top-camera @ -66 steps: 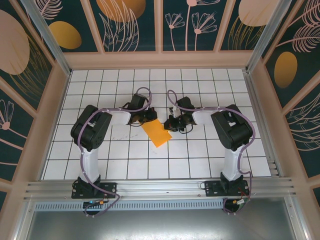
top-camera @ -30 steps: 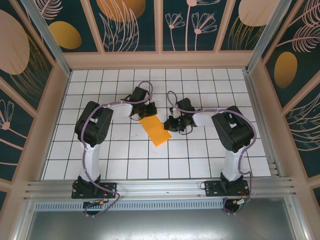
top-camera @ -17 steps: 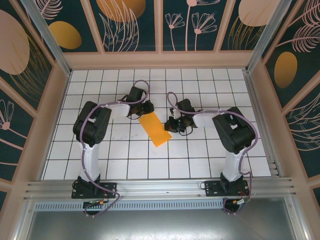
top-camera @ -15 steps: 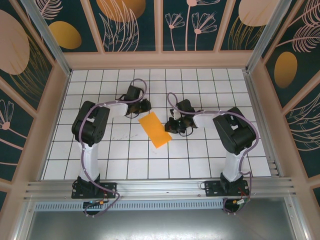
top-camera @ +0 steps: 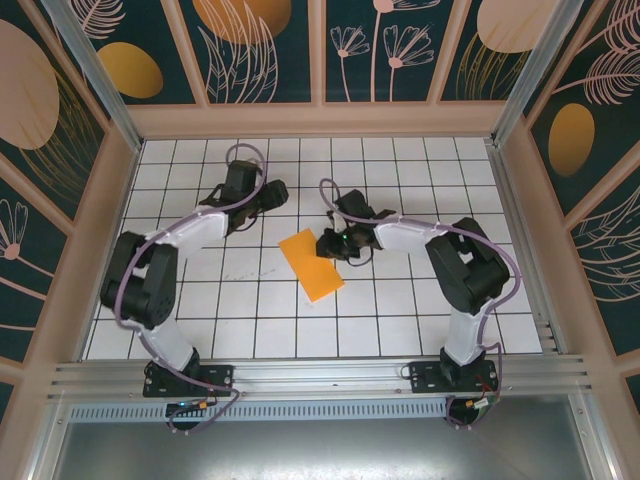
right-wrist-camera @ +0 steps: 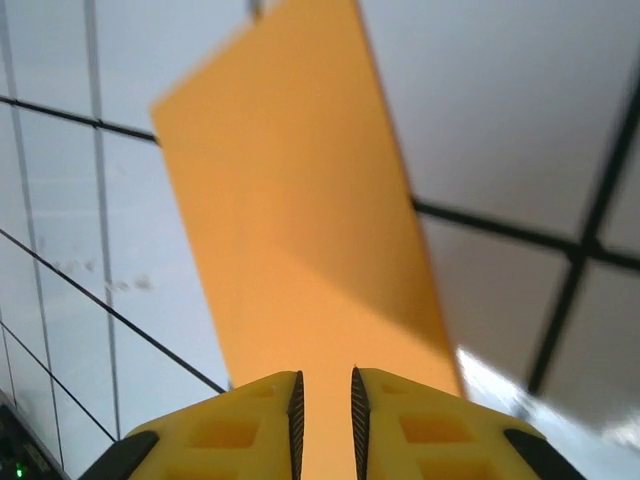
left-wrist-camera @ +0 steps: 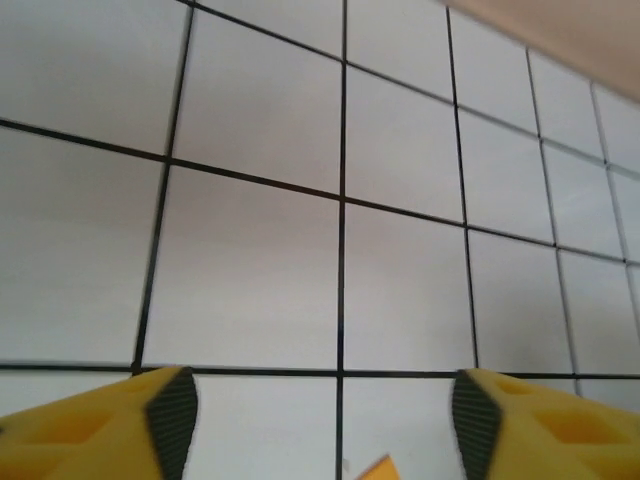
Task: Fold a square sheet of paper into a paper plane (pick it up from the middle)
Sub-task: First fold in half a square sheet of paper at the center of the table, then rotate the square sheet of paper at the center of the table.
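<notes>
The orange sheet of paper [top-camera: 311, 264] lies flat on the white-tiled tabletop [top-camera: 400, 310], roughly midway between the two arms. It is not square now but a longish rectangle, so I take it to be folded over on itself. Its long axis runs diagonally, from the far left down toward the near right.

The right end effector [top-camera: 335, 244] sits right at the sheet's far-right long edge, touching or just over it. From the right wrist camera the sheet [right-wrist-camera: 300, 230] stretches straight out ahead of the right end effector [right-wrist-camera: 325, 382], and the jaws stand almost together with only a thin slit between them. The orange runs into that slit, though I can't tell from here whether they are pinching the paper or just resting over it.

The left end effector [top-camera: 264, 196] is well off to the far left of the sheet, jaws wide apart with nothing between them [left-wrist-camera: 320, 405]. Only a small orange corner [left-wrist-camera: 376, 468] peeks in at the bottom of its view.

So the right arm is plainly the nearer one. I'd judge the next fold depends on the left arm coming back toward the near right to meet the sheet's free long edge.
</notes>
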